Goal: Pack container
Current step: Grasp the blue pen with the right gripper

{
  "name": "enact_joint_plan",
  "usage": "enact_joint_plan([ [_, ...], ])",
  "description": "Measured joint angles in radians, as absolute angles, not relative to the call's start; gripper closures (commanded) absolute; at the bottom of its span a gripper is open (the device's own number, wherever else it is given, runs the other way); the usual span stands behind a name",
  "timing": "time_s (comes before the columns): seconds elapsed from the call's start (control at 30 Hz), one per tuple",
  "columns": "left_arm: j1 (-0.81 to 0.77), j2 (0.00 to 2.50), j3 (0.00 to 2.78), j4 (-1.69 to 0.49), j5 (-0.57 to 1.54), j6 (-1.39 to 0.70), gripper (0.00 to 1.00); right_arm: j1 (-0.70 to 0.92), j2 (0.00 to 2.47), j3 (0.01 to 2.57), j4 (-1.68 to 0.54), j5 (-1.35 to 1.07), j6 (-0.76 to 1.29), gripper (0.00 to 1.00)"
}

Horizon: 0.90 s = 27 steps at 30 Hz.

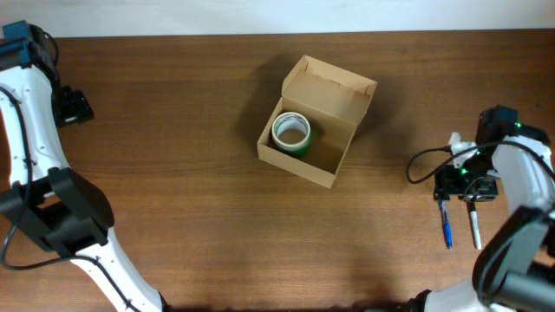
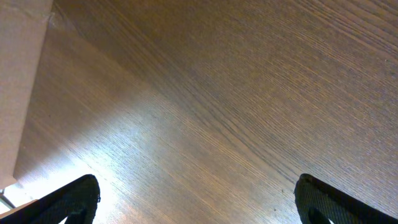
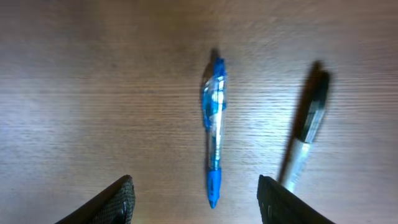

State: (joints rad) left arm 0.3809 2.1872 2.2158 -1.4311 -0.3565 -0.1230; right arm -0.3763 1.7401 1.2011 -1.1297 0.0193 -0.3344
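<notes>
Right gripper (image 3: 196, 186) hangs with jaws spread wide and nothing held. A blue pen (image 3: 213, 124) lies just ahead on the line between its fingers, and a black-and-white pen (image 3: 305, 137) is just beside that. The container (image 1: 334, 87), flap raised, sits well apart across bare table (image 1: 173, 199), holding a green tape roll (image 1: 290, 132). Left gripper (image 2: 196, 190), likewise spread and empty, hangs over bare wood, well apart on the box's other side.

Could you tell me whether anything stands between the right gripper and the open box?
Nothing visible does: in the overhead view only table lies between the right gripper and the container, whose lid is open.
</notes>
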Motion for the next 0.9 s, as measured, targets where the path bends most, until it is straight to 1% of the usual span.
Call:
enact_joint_plan([
  [0.3, 0.381, 2.187, 2.216, -1.431, -0.356, -0.123, 0.0, -0.376, 1.948, 1.192, -1.166, 0.017, -0.34, 0.36],
  [0.5, 0.381, 2.187, 2.216, -1.431, -0.356, -0.123, 0.0, -0.376, 1.97, 1.193, -1.161, 0.031, -0.339, 0.36],
  [0.53, 0.381, 2.187, 2.216, -1.431, -0.356, -0.123, 0.0, -0.376, 1.97, 1.193, -1.158, 0.036, -0.339, 0.36],
  [0.6, 0.381, 2.187, 2.216, -1.431, -0.356, -0.123, 0.0, -0.378, 1.97, 1.193, -1.152, 0.042, -0.339, 0.41],
  [0.67, 0.381, 2.187, 2.216, -1.431, -0.356, -0.123, 0.0, -0.383, 1.97, 1.193, -1.143, 0.05, -0.334, 0.41],
  [0.77, 0.381, 2.187, 2.216, -1.431, -0.356, -0.123, 0.0, -0.398, 1.969, 1.193, -1.128, 0.055, -0.326, 0.45],
  [0.87, 0.381, 2.187, 2.216, -1.431, -0.356, -0.123, 0.0, -0.418, 1.964, 1.193, -1.105, 0.062, -0.316, 0.45],
  [0.9, 0.381, 2.187, 2.216, -1.431, -0.356, -0.123, 0.0, -0.425, 1.963, 1.193, -1.093, 0.065, -0.315, 0.47],
])
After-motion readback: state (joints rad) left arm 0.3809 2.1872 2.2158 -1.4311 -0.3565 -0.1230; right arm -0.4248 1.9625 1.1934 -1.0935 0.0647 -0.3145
